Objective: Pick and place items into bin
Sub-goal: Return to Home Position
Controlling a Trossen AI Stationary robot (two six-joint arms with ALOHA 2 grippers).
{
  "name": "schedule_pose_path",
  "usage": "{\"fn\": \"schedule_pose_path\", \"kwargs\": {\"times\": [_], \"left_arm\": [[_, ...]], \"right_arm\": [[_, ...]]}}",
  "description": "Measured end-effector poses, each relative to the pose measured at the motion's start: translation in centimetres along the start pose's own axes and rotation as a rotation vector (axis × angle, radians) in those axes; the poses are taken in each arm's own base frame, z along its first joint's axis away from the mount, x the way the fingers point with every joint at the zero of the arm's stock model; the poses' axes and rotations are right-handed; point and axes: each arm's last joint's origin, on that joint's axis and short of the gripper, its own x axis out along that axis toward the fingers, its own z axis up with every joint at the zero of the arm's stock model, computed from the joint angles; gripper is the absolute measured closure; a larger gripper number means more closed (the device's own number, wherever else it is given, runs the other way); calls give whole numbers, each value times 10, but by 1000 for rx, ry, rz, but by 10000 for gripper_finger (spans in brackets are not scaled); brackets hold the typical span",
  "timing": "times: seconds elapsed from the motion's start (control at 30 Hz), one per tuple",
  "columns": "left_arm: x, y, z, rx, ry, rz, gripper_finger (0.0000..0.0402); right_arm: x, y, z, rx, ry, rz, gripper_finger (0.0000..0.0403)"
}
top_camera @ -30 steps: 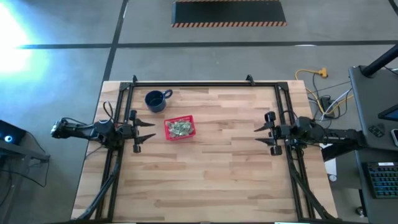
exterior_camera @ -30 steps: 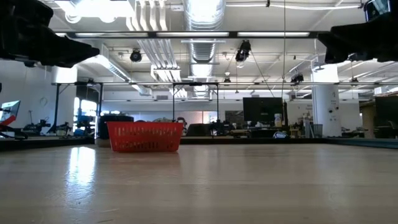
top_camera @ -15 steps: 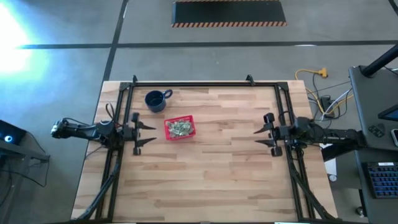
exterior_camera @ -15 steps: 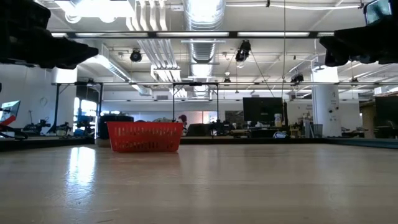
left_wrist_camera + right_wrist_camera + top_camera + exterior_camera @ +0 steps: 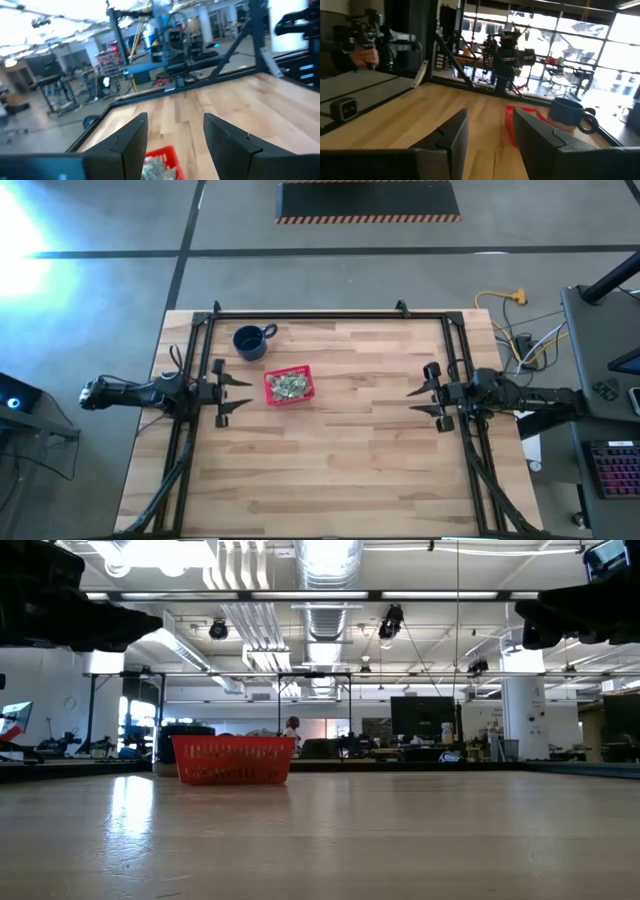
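While the left gripper point(image 5: 244, 392) hangs part open and empty just beside the red bin point(image 5: 267, 392), the right gripper point(image 5: 411, 400) does likewise well across the table point(image 5: 350, 465). Items point(image 5: 291, 384) sit piled inside, but I'd guess it's starting out now, the left arm moving toward the bin.

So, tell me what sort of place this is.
Probably a robotics lab in an open industrial hall: exposed ceiling ducts, a hazard-striped floor mat, and a keyboard beside the table.
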Motion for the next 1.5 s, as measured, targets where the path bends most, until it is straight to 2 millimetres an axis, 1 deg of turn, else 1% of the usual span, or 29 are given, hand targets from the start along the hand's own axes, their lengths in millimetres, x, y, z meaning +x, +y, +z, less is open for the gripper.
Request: {"fn": "schedule_pose_path", "kwargs": {"times": [0.1, 0.27, 0.53, 0.83, 1.07, 1.27, 1.5], "left_arm": [[0, 4, -2, -26, 17, 30, 226], [1, 8, -5, -58, 27, 6, 226], [3, 7, -8, -77, 65, -13, 226], [7, 5, -15, -103, 145, -30, 226], [10, 4, -19, -102, 195, -40, 226], [12, 3, -22, -101, 220, -46, 226], [13, 3, -24, -100, 243, -51, 226]], "right_arm": [[0, 0, 0, 3, 6, -11, 262], [0, -1, -1, 6, 12, -13, 262], [1, -1, -3, 20, 28, -14, 261], [1, -1, -3, 85, 28, -15, 268], [1, -1, -4, 64, 44, -13, 267], [3, -1, -6, 98, 64, -12, 264], [3, -1, -6, 101, 65, -12, 270]]}}
